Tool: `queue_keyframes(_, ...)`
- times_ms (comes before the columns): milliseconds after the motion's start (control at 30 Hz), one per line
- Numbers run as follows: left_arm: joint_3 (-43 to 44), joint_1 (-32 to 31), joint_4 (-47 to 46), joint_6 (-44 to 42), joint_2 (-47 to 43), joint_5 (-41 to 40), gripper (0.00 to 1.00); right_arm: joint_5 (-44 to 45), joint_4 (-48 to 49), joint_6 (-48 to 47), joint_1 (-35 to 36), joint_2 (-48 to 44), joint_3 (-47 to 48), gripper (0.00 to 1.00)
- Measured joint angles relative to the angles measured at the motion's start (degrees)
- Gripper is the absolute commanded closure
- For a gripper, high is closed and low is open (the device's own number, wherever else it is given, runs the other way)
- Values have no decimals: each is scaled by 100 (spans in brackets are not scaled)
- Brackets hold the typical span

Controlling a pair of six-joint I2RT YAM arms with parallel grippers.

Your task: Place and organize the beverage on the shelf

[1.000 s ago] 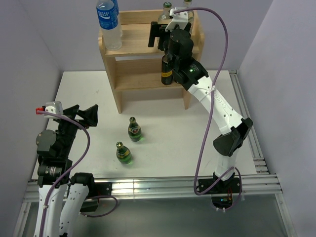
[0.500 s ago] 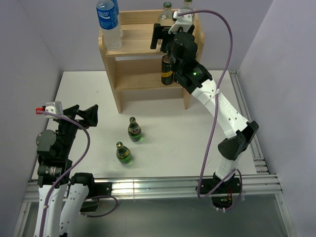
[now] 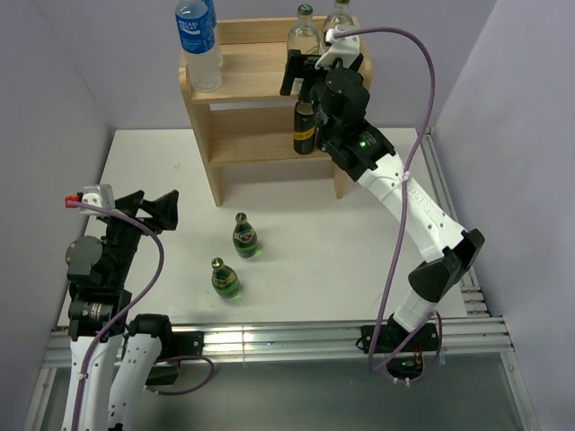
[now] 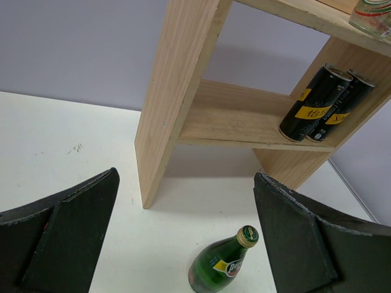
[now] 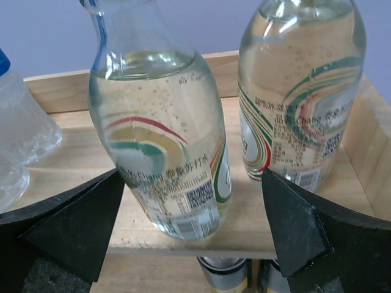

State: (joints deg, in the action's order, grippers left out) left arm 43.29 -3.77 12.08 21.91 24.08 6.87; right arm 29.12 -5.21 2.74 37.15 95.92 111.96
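Observation:
The wooden shelf (image 3: 260, 85) stands at the back of the table. Two clear glass bottles (image 3: 304, 27) (image 3: 340, 13) stand on its top tier, and two dark cans (image 3: 305, 130) stand on its lower tier. Two green bottles (image 3: 244, 236) (image 3: 225, 279) stand on the table. My right gripper (image 3: 301, 74) is open and empty just in front of the clear bottles (image 5: 165, 152) (image 5: 299, 104), level with the top tier's edge. My left gripper (image 3: 148, 211) is open and empty at the left; its view shows one green bottle (image 4: 223, 265) and the cans (image 4: 314, 104).
A tall plastic water bottle with a blue label (image 3: 198, 40) stands at the left of the top tier. The white table ends in a metal rail (image 3: 449, 215) on the right. Grey walls close in behind and on both sides.
My right gripper has shifted a little right and drawn back from the left clear bottle, which now shows more fully on the top tier. The left arm has not moved.

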Motion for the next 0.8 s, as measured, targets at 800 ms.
queue_keyframes(800, 0, 0, 0, 0, 0, 0, 1, 192, 321, 39, 199, -603, -1034, 13)
